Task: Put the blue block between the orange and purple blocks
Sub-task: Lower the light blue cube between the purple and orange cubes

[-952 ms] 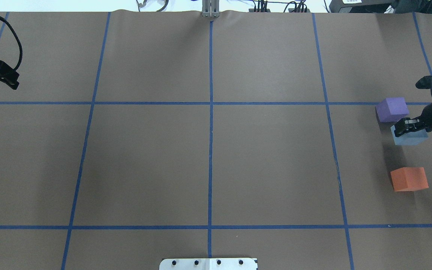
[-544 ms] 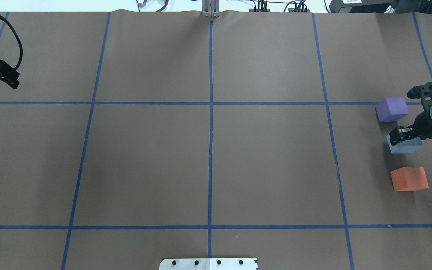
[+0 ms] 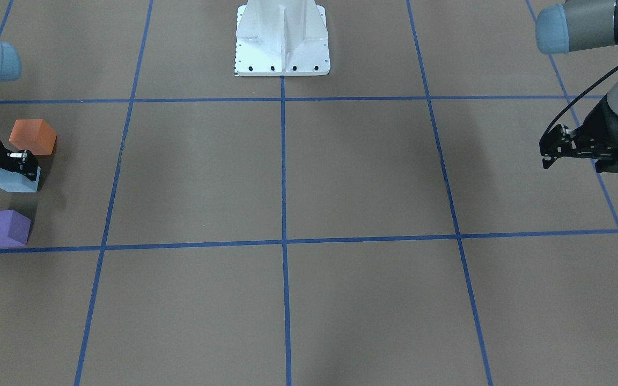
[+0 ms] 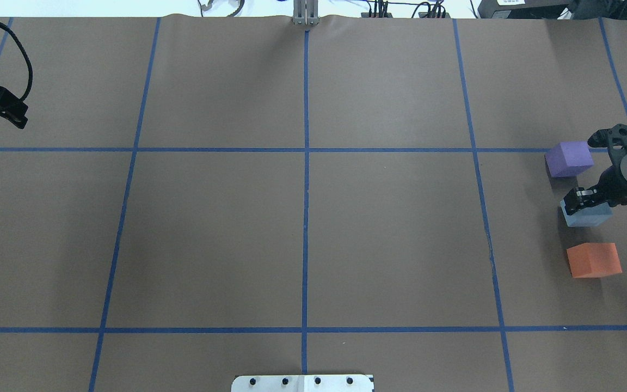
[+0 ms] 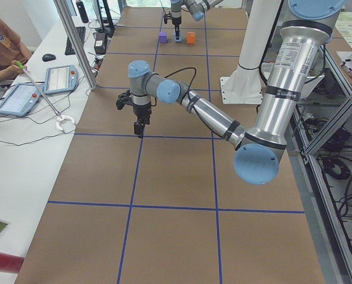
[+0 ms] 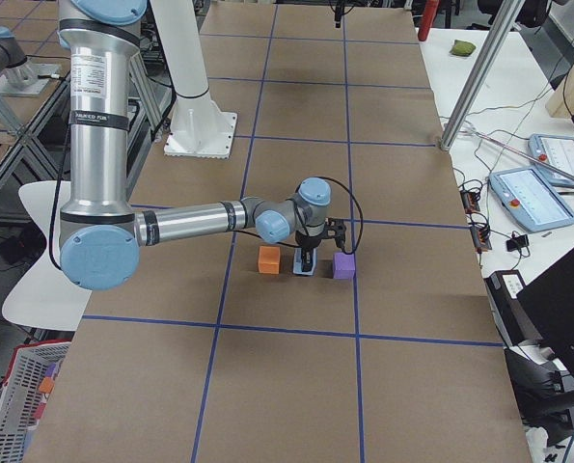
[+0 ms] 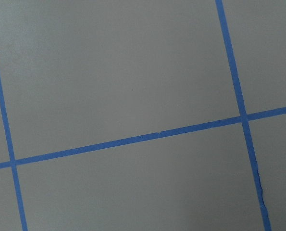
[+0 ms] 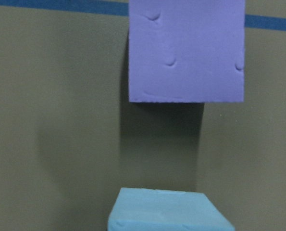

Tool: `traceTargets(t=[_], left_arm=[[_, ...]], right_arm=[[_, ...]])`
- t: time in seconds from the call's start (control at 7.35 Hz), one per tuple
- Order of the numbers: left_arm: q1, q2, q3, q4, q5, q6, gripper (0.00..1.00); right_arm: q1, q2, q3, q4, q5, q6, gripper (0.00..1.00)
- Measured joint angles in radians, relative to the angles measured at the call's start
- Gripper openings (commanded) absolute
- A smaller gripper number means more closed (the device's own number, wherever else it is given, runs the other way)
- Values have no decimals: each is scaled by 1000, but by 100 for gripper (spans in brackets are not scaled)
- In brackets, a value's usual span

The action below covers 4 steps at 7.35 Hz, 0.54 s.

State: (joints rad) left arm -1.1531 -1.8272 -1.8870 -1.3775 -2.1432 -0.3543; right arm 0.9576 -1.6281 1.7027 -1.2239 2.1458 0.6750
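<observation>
Blue foam block (image 4: 586,219), pale in tone, has slid from just under the purple foam block (image 4: 569,158) a second ago towards 6 o'clock in the overhead view. It now lies between that block and the orange foam block (image 4: 594,260), touching neither. The right gripper (image 4: 580,199) has travelled with it, and its fingers pinch the block from above. The purple and orange blocks have not moved, and neither has the left gripper (image 4: 17,117).

From the pale block, the purple one lies at 12 o'clock and the orange one at 6 o'clock. All three sit at the 3 o'clock edge of the brown paper-covered surface (image 4: 389,228), which is crossed by blue tape lines (image 4: 306,218). The white base plate (image 4: 302,383) is at 6 o'clock. The left gripper hangs over the far 9 o'clock side, well away from the blocks, and its fingers are wide open.

The right arm's dark wrist covers the top of the held block, so I cannot tell whether its underside touches the surface. The frame's 3 o'clock edge cuts off most of that arm. The right wrist camera shows only a strip of the held block at its lower edge, and none of the fingers.
</observation>
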Motion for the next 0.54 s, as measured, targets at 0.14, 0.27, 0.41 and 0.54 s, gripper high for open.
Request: traceTargets(t=[0.14,0.27,0.41,0.54], left_arm=[[0,0,0,0,0,0,100],[1,0,0,0,0,-1,100],[1,0,0,0,0,-1,100],[1,-1,-1,0,-1,-2,100]], right_arm=[[0,3,-3,-1,1,0,100],[0,6,-4,-1,2,3,100],[0,7,-4,0,1,9,100],[2,8,-1,0,1,11,100]])
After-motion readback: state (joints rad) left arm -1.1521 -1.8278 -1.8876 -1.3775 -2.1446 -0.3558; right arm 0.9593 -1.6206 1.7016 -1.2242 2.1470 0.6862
